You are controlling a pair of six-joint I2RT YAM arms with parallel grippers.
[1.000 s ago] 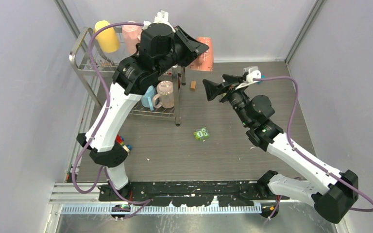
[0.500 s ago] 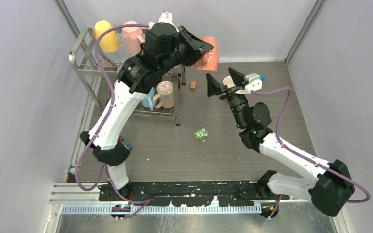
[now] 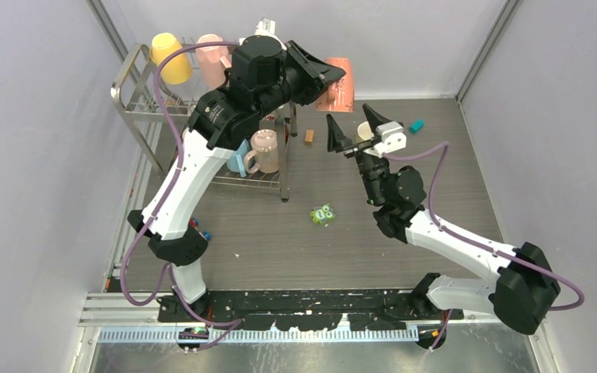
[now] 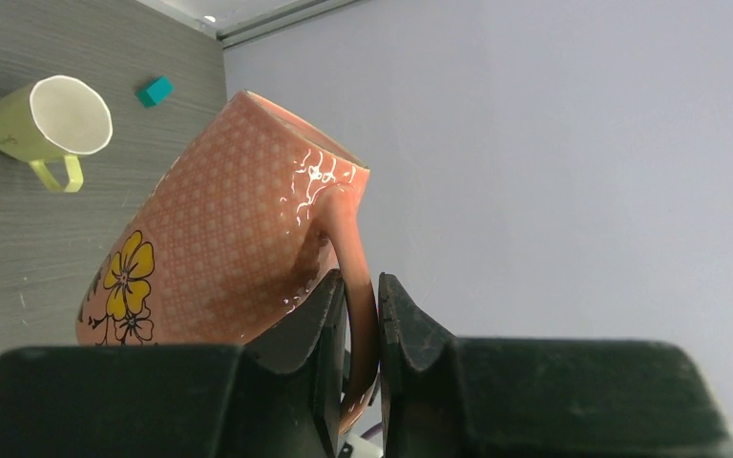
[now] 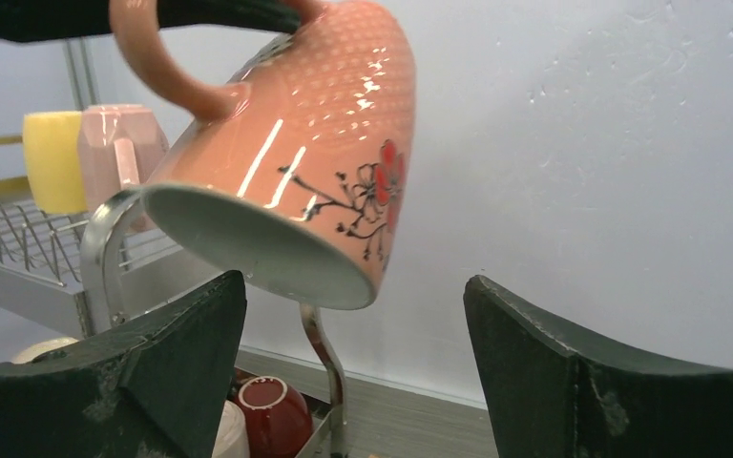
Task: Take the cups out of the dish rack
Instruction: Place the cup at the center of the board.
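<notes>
My left gripper point(image 4: 355, 286) is clenched on the handle of the orange mug point(image 4: 219, 248), one finger on each side of the loop. The lower end of the handle curves behind my left finger in the left wrist view, and my own finger bodies block the mug's open rim. The orange mug is held in the air, tilted, off the right end of the dish rack point(image 3: 136, 101) and close to the back wall; from above, my left gripper covers part of it. My right gripper point(image 3: 350, 124) is released, jaws wide apart, below the mug. In the right wrist view the mug's open rim appears between the two fingers without touching either; how near it is in depth I cannot tell. On the rack's upper tier stand the yellow mug point(image 3: 172, 58) and the pink mug point(image 3: 211, 54). On the lower tier, a clear pink mug point(image 3: 267, 150) and a light blue mug point(image 3: 237, 159) are partly covered by my left arm, which hides the rack behind it. A lime mug point(image 4: 52, 119) sits on the table point(image 3: 280, 233) near a teal block point(image 4: 156, 91); from above, my right gripper hides most of it. A dark red rounded item point(image 5: 272, 415) beside the rack's post is a mug, cut off at the bottom.
</notes>
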